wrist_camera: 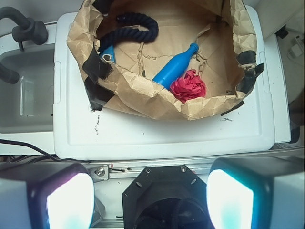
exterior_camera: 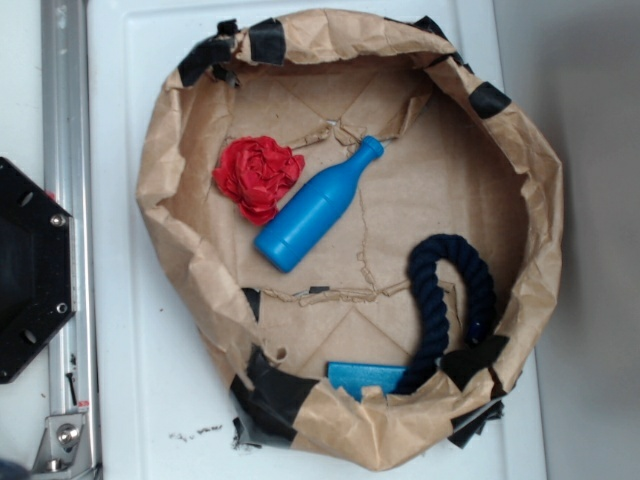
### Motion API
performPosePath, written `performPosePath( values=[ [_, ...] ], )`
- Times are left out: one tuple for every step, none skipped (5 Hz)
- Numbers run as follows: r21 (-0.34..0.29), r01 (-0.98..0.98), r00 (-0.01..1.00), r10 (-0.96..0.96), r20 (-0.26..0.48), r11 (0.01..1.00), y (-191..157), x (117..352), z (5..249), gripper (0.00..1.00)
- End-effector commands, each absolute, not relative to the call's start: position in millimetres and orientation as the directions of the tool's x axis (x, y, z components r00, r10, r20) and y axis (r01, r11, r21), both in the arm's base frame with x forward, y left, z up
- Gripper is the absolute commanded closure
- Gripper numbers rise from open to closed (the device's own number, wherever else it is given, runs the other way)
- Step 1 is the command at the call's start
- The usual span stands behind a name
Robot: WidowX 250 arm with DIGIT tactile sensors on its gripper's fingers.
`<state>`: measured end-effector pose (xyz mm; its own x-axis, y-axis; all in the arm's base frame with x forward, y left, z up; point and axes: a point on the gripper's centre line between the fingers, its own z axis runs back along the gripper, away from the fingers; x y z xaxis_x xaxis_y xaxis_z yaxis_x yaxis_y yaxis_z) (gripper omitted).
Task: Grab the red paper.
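Here the gripper (wrist_camera: 150, 200) hangs with its fingers (wrist_camera: 69, 200) spread apart and empty, well back from the paper-lined basket (wrist_camera: 143, 98). Inside the basket, the red paper (wrist_camera: 188, 86) lies against its near wall, touching the blue bottle (wrist_camera: 174, 67); a dark rope (wrist_camera: 128, 31) curls by the far wall.

Robot lab bench: white tabletop (exterior_camera: 150, 380), aluminium rail (exterior_camera: 68, 150), taped paper-lined bin (exterior_camera: 540, 200).
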<state>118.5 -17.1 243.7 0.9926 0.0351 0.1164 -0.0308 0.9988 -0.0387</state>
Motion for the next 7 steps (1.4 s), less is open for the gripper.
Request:
performPosePath(
  values=[
    [-0.039,-0.031,0.993,0.035,0.116,0.999,-17,119,244,0.00],
    [0.026,0.085,0.961,-0.089,0.262,0.996,2,159,205,0.00],
    [0.040,0.180,0.965,-0.184,0.187,0.983,25,204,182,0.00],
    [0.069,0.174,0.975,-0.181,0.125,0.982,45,225,167,0.00],
    [0.060,0.235,0.969,-0.238,0.062,0.970,56,236,139,0.00],
    [0.058,0.336,0.942,-0.336,-0.009,0.940,70,227,92,0.00],
    [0.039,0.431,0.902,-0.430,-0.033,0.901,72,221,56,0.00]
  ],
)
